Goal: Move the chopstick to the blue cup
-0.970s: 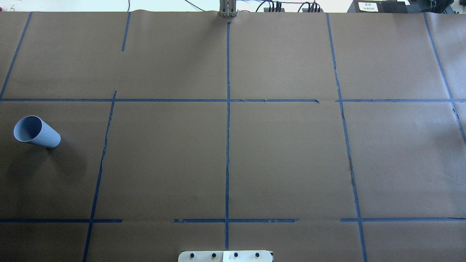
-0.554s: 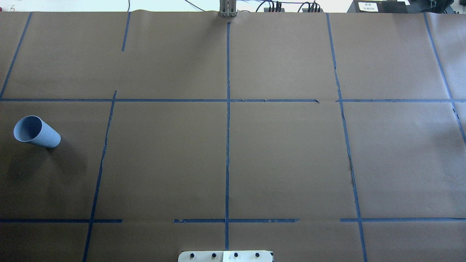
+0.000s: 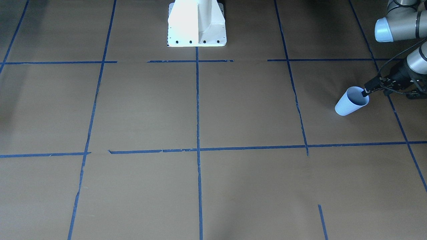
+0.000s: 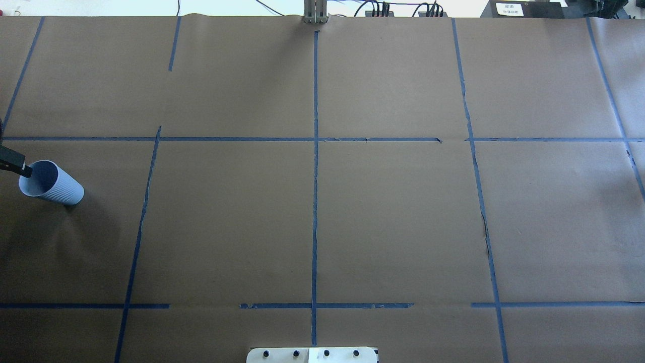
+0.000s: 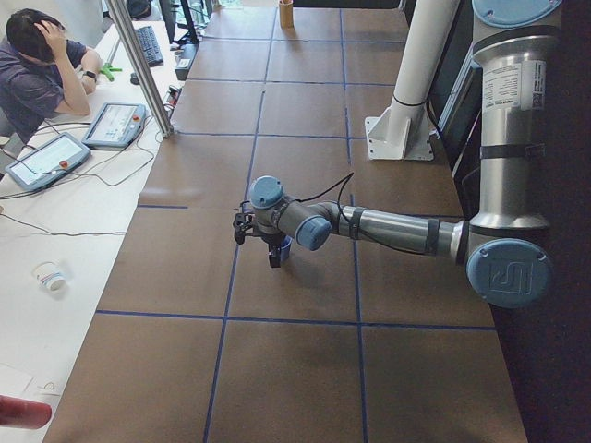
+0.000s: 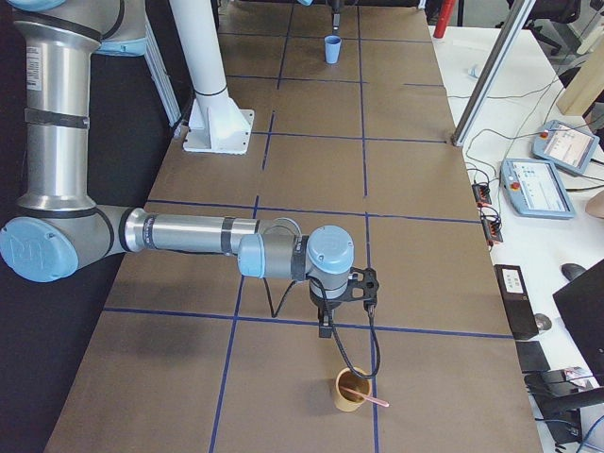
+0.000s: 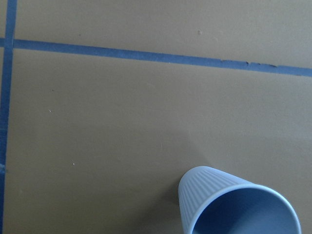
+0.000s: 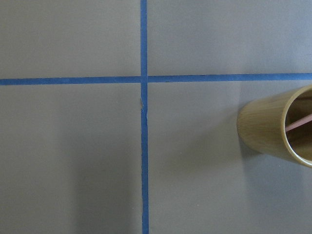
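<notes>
1. Since a second ago, the left gripper [image 3: 365, 92] is coming into the overhead view from the left edge. It is now hanging right at the rim of the blue cup [image 4: 53, 184]. Nothing else on the table [image 4: 393, 227] is shifting.
2. Its fingers are showing only as a small dark tip, so I cannot tell how wide they are standing. Nothing is visibly sitting between them.
3. The chopstick [image 6: 366, 396] is leaning inside a tan wooden cup [image 6: 347, 392] at the table's right end, well apart from the blue cup, which is standing upright at the left end.
4. The right gripper [image 6: 326, 328] is hovering near the wooden cup, not touching it. Only a side camera is showing it, and its fingers are parted.
5. Risk: the blue cup is looking light, and a gripper sitting this close to its rim could nudge it over.
6. Risk: the thin stick could slip or twist in a pinch, or drag the wooden cup over if it is being pulled at a slant.
7. Risk: crossing the whole table is likely calling for a hand-over, where the stick could drop.
</notes>
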### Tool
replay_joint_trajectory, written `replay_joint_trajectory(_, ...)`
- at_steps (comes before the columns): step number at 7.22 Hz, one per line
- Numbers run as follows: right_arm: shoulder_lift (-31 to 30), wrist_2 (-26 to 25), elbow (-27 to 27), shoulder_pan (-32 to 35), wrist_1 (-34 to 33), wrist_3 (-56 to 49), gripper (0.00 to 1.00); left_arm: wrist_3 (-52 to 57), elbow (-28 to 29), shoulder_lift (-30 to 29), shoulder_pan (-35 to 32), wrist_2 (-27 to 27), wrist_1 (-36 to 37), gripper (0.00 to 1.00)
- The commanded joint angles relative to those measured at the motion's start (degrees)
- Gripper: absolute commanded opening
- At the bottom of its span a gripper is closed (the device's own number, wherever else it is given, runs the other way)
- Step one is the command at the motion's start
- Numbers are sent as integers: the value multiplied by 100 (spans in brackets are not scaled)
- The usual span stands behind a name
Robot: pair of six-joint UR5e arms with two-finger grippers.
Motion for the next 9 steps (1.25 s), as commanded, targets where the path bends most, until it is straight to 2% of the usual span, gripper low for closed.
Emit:
replay_joint_trajectory(1, 7, -1, 3, 1, 0, 0, 100, 2, 273, -62, 199, 2, -25, 100)
replay_joint_trajectory(3, 7, -1, 3, 1, 0, 0, 100, -7, 398, -186, 288, -7, -25, 99)
replay_joint_trajectory(4, 7, -1, 3, 1, 0, 0, 100, -111, 346, -194, 288, -33, -7, 45)
replay_joint_trajectory(5, 7, -1, 3, 1, 0, 0, 100, -156, 310, -194, 288, -16, -7, 7)
replay_joint_trajectory(6, 7, -1, 3, 1, -9, 0, 100, -165, 319, -194, 288, -15, 10, 2)
replay_joint_trajectory(8, 7, 8, 3, 1, 0, 0, 100, -523, 179, -229, 279, -77, 63, 0)
replay_joint_trajectory(9, 7, 8, 3, 1, 0, 17, 100, -543, -274, -247, 262, -486, 637, 0)
